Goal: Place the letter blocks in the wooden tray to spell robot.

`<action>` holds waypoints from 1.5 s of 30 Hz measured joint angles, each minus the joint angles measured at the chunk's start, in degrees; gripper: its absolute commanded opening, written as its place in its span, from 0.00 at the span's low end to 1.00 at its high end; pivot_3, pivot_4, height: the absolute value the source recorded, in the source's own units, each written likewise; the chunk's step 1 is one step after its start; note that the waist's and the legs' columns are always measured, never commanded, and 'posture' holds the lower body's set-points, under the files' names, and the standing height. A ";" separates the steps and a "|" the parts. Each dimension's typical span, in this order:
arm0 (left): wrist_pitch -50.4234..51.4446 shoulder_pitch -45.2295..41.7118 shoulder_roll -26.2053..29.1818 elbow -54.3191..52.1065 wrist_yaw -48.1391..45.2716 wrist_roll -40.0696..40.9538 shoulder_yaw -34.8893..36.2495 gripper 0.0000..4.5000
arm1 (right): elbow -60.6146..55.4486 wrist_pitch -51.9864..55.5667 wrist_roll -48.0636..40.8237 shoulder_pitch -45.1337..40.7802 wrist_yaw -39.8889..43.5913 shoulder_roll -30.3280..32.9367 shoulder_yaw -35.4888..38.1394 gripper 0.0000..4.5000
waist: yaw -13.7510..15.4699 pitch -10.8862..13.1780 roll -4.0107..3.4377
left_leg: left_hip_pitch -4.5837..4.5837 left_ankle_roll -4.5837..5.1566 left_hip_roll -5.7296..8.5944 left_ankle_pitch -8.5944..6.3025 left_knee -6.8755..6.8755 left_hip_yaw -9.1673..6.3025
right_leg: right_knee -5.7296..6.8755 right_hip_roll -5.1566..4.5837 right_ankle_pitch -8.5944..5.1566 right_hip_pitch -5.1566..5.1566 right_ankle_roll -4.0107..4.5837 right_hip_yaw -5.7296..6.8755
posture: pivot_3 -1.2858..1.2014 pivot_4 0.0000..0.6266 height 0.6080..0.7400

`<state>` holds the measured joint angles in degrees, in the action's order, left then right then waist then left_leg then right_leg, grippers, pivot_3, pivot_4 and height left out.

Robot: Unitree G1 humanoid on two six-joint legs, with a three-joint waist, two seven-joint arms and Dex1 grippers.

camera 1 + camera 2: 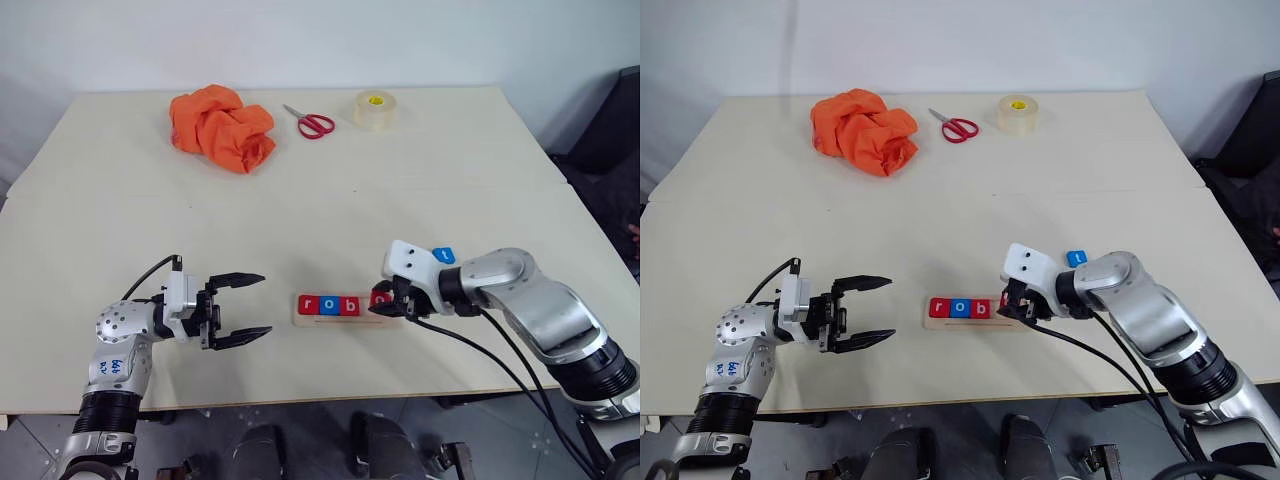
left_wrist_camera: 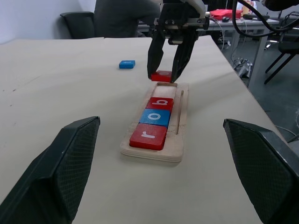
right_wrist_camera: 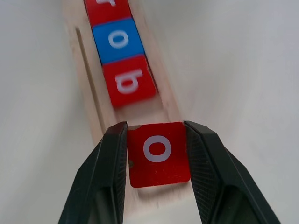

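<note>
Tray tiles (image 2: 154, 115) read r, o, b; held tile (image 3: 158, 152) o.

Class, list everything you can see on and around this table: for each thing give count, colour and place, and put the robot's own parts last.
wooden tray: one, pale wood, near table edge between the grippers.
letter blocks in the tray: three, red r, blue o, red b, side by side.
red o block: one, gripped above the tray's fourth place.
blue block: one, on the table beyond the tray.
orange cloth: one, far left.
scissors: one, red-handled, far middle.
tape roll: one, clear with yellow core, far right.
table: one, pale.
left gripper: black, open, empty, left of the tray.
right gripper: black, shut on the red o block.
</note>
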<state>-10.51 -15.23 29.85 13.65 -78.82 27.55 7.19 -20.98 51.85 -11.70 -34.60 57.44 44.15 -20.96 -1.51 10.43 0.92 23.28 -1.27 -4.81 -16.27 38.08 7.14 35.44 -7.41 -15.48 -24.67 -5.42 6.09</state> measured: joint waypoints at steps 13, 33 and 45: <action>-0.01 0.94 0.02 -0.66 0.70 0.01 0.11 1.00 | 2.69 -2.76 1.35 -2.74 0.65 -1.04 -4.14 0.32 | -0.04 0.00 0.00 | 0.00 0.00 -0.01 0.00 0.00 0.01 | 0.02 0.02 0.00 0.00 0.00 0.00 | 0.52 0.24 1.00; -0.44 -0.45 -0.07 0.57 1.24 -0.04 0.07 1.00 | -0.99 -1.53 -1.14 0.48 1.28 0.53 0.73 0.99 | 0.18 0.00 0.01 | 0.00 0.00 0.00 -0.01 -0.01 -0.01 | -0.01 0.01 0.00 0.01 0.00 0.02 | 0.52 0.24 1.00; -1.20 -3.01 -0.42 3.41 -0.17 -0.09 -0.79 1.00 | -2.50 -3.34 -7.76 23.88 -10.55 -1.93 31.82 0.99 | 0.80 0.00 0.02 | 0.00 0.01 0.01 -0.01 -0.03 0.00 | -0.04 0.04 0.00 0.04 -0.01 0.02 | 0.52 0.24 1.00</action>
<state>-11.71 -18.23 29.43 17.05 -78.99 27.46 6.40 -23.48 48.52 -19.46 -10.71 46.90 42.22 10.86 -0.71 10.43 0.94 23.28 -1.26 -4.80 -16.28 38.04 7.14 35.40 -7.38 -15.48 -24.63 -5.43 6.11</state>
